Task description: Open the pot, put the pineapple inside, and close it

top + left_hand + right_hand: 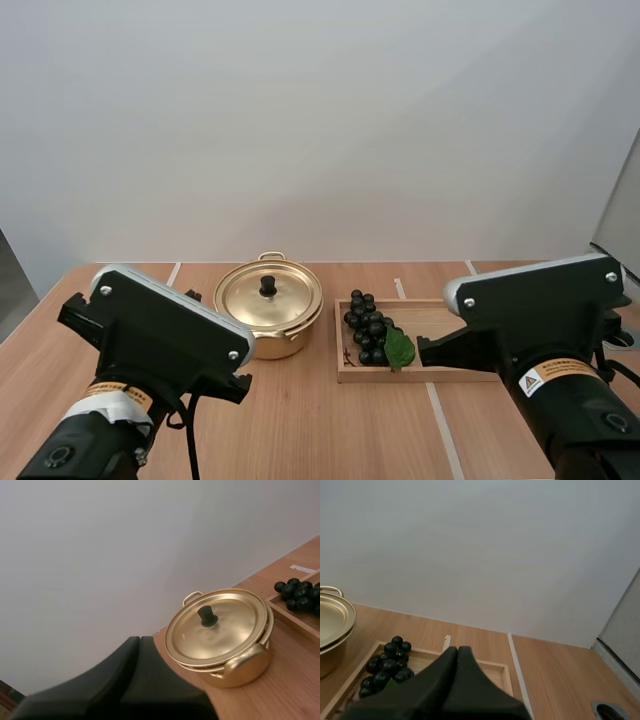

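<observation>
one bunch of grapes [367, 328], long axis near-to-far, in the wooden tray [430, 318]

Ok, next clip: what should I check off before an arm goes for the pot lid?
1. Lid seated flat on the pot: ok.
2. Knob upright, nothing over it: ok.
3. Left gripper open to take the knob: not ok, its fingers lie together as one wedge.
4. Right gripper open for the fruit: not ok, also shut on nothing.
5. Fruit matches the task: not ok, the wooden tray holds a bunch of grapes, not a pineapple.
6. Pot empty inside: cannot tell, the lid covers it.
</observation>
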